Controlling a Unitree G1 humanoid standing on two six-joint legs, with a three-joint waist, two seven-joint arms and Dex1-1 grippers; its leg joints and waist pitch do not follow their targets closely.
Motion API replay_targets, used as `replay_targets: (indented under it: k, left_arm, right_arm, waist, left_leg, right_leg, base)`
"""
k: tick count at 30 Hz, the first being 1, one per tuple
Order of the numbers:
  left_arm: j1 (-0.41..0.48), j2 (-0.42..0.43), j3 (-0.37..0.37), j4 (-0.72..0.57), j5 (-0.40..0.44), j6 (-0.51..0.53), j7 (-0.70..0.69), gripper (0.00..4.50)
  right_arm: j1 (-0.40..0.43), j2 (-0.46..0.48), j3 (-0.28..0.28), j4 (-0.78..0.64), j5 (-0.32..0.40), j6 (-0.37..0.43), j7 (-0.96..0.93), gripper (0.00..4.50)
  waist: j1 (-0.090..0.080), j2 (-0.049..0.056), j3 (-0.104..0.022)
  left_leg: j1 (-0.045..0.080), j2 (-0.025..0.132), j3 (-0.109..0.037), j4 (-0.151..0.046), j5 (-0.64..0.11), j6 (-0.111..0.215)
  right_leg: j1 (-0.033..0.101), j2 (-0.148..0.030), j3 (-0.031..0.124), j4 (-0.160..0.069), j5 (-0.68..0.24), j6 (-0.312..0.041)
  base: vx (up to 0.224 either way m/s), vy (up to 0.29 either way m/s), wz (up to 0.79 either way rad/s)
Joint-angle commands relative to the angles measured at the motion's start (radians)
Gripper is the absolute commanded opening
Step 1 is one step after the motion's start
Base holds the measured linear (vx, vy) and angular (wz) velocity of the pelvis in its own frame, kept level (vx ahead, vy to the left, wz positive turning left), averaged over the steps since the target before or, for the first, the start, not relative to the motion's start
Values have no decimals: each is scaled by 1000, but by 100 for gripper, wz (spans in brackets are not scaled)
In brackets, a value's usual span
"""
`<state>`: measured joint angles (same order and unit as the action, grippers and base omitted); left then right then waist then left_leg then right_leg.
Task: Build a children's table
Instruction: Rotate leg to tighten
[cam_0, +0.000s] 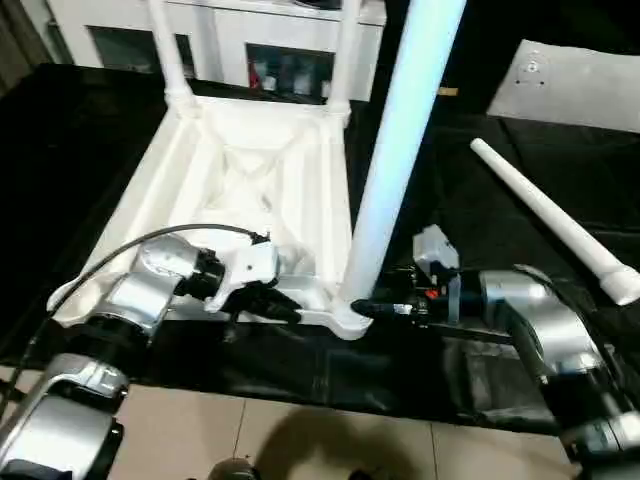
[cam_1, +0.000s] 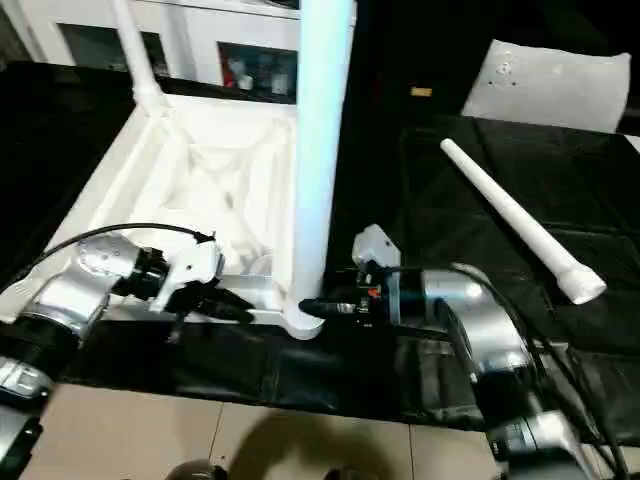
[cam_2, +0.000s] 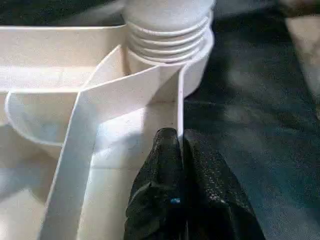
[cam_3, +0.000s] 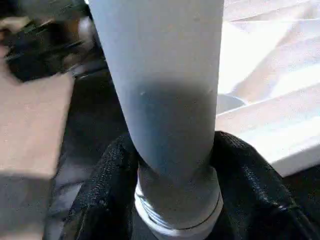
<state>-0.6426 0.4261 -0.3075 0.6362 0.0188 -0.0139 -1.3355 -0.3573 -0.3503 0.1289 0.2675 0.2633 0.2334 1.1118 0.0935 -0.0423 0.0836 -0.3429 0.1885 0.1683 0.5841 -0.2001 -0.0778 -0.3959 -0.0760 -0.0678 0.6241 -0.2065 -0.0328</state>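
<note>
Step in hand, as you can judge it: seating the third leg (cam_0: 395, 160) in the near right corner socket (cam_0: 352, 318) of the upturned tabletop (cam_0: 250, 190), which lies ribs-up on the black surface (cam_0: 470, 200) in front of you.

Right claw (cam_1: 312, 308): both fingers wrapped around the leg's threaded base, just above the socket; the right wrist view shows black pads (cam_3: 107, 185) hugging either side of the tube. Grasping the leg.

Left claw (cam_0: 285, 310): clenched on the thin near rim wall of the tabletop, beside that same socket; the left wrist view shows the fingertips (cam_2: 167, 150) pinching the wall. It looks like a bracing hold.

Leg stands close to upright, threads still showing above the socket collar in the left wrist view, so likely not fully home.

Next move, your call: turn or press the leg down until the threads disappear, keeping the left hold firm so the top doesn't slide.

Count:
- Tabletop: one.
- Legs: four. Two upright in the far corners (cam_0: 168, 50) (cam_0: 345, 50), one in the right claw, one lying loose (cam_0: 555, 222) on the surface to the right, well apart.
- Sockets unfilled: one, near left, partly hidden by your left arm.
</note>
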Motion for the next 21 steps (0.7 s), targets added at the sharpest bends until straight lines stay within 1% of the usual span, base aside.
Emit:
replay_targets:
  k: [1,2,3,4,5,6,7,8,9,10,11,12,13,14,15,16,17,18,19,20,21]
  left_arm:
    - [-1,-95,0,-4,31,99,199,0]
    - [-4,-110,6,-6,29,116,226,0]
    - [-8,-135,18,-10,28,144,272,0]
    - [-11,-149,24,-11,28,158,299,0]
    - [-20,-191,40,-14,24,199,366,0]
    - [-28,-224,50,-17,24,230,419,0]
    - [-28,-224,50,-17,24,230,419,0]
    - [-49,-297,71,-15,27,290,535,0]
    - [-55,-313,76,-13,28,300,560,0]
    - [-62,-333,84,-10,31,313,593,0]
    - [-69,-353,93,-8,36,326,628,0]
    - [-85,-386,110,-3,46,345,698,0]
    - [-88,-395,114,-4,51,347,719,0]
    - [-90,-401,117,-8,57,353,737,0]
    - [-89,-403,114,-20,72,356,752,0]
    - [-88,-402,113,-22,75,358,754,0]
    - [-86,-401,110,-28,80,360,753,0]
    - [-84,-399,107,-32,85,361,752,0]
    - [-74,-387,100,-45,92,361,735,0]
    - [-67,-377,96,-52,96,361,723,0]
    - [-65,-373,95,-55,97,361,718,0]
  right_arm:
    - [50,77,67,-26,-20,37,-94,195]
    - [55,92,67,-26,-28,38,-122,195]
    - [62,117,67,-25,-43,40,-171,195]
    - [66,131,67,-24,-54,40,-201,195]
    - [68,171,69,-25,-67,56,-261,195]
    - [68,204,71,-25,-76,74,-308,195]
    - [68,204,71,-25,-76,74,-308,194]
    - [51,289,67,-3,-103,102,-437,194]
    - [42,314,60,9,-108,108,-476,194]
    - [30,344,50,23,-114,116,-527,194]
    - [16,378,36,40,-118,124,-586,194]
    - [-25,443,1,91,-131,123,-713,194]
    - [-41,464,-14,112,-135,122,-758,193]
    - [-55,479,-24,127,-145,117,-799,193]
    - [-77,500,-43,151,-155,99,-850,193]
    - [-79,503,-44,152,-155,94,-849,193]
    - [-82,506,-42,151,-154,78,-836,193]
    - [-83,507,-39,147,-151,64,-818,193]
    - [-73,502,-40,124,-154,54,-812,228]
    - [-65,496,-42,110,-156,49,-807,249]
    - [-62,493,-42,105,-156,46,-804,249]
  waist:
    - [-10,9,-35]
    - [-16,7,-26]
    - [-20,8,-25]
    - [-22,8,-25]
    - [-28,5,-28]
    - [-35,7,-28]
    - [-43,8,-31]
    - [-49,14,-31]
    - [-52,12,-32]
    - [-58,11,-31]
    - [-62,11,-31]
    - [-68,10,-26]
    - [-73,11,-26]
    - [-75,10,-27]
    - [-75,14,-28]
    - [-76,16,-27]
    - [-77,16,-32]
    - [-76,17,-33]
    - [-74,18,-35]
    - [-74,18,-36]
    - [-74,18,-38]
  left_leg:
    - [9,45,-8,-81,-267,12]
    - [18,41,-14,-84,-342,-2]
    - [21,41,-17,-87,-367,-10]
    - [25,40,-20,-87,-383,-14]
    - [24,36,-26,-90,-384,-15]
    - [21,37,-27,-94,-378,-10]
    - [25,38,-28,-97,-377,-7]
    - [20,40,-29,-102,-368,-4]
    - [17,40,-28,-103,-364,-4]
    - [17,38,-29,-105,-376,-4]
    - [18,37,-30,-104,-387,-5]
    - [20,30,-29,-103,-407,0]
    - [25,26,-33,-100,-425,2]
    - [23,25,-34,-99,-425,6]
    - [16,27,-36,-104,-412,15]
    - [15,29,-36,-107,-411,18]
    - [12,31,-36,-110,-398,23]
    - [7,33,-32,-112,-365,32]
    - [9,34,-29,-111,-353,36]
    - [5,36,-23,-110,-326,40]
    - [2,37,-21,-110,-310,43]
  right_leg:
    - [35,-78,56,-109,-413,-170]
    - [27,-79,51,-126,-559,-125]
    - [27,-79,48,-131,-615,-101]
    - [26,-82,45,-138,-659,-80]
    - [32,-86,41,-149,-699,-46]
    - [30,-83,41,-150,-684,-39]
    - [30,-81,37,-153,-648,-46]
    - [32,-79,38,-150,-598,-61]
    - [34,-77,38,-149,-576,-66]
    - [28,-75,39,-149,-562,-74]
    - [26,-75,38,-148,-566,-74]
    - [21,-74,37,-155,-592,-66]
    - [16,-77,32,-162,-632,-54]
    - [20,-78,30,-163,-638,-46]
    - [26,-81,31,-162,-613,-41]
    - [25,-81,32,-163,-599,-42]
    - [30,-81,32,-159,-552,-49]
    - [31,-80,39,-153,-481,-65]
    - [28,-79,42,-151,-446,-77]
    - [29,-77,48,-139,-348,-114]
    - [33,-76,49,-134,-314,-123]
  base:
    - [0,0,0]
    - [0,0,0]
    - [-61,21,-2]
    - [0,0,0]
    - [0,0,0]
    - [0,0,0]
    - [-50,43,-4]
    - [-50,43,-4]
    - [-43,52,-5]
    - [-41,51,-4]
    - [-41,51,-4]
    - [0,0,0]
    - [0,0,0]
    - [-28,60,-6]
    - [0,0,0]
    - [0,0,0]
    - [0,0,0]
    - [0,0,0]
    - [0,0,0]
    - [0,0,0]
    - [0,0,0]
